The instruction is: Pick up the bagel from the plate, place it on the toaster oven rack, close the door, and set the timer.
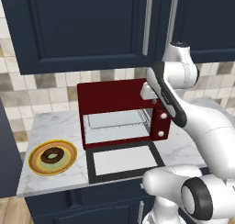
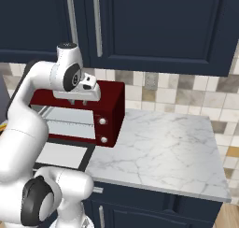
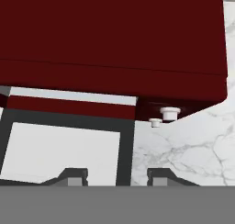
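Note:
The bagel, a dark brown ring, lies on the yellow-rimmed plate at the left end of the counter. The dark red toaster oven stands open in the middle. Its black-framed glass door is folded down flat on the counter, and the wire rack spans the pale cavity with nothing on it. My gripper hovers just in front of the oven, over the right side of its open door, far from the bagel. Its fingertips stand wide apart and hold nothing, so my gripper is open.
Two white knobs sit on the oven's right panel, seen below the hand as knobs. Dark blue wall cabinets hang above. To the right of the oven the marble counter stretches out.

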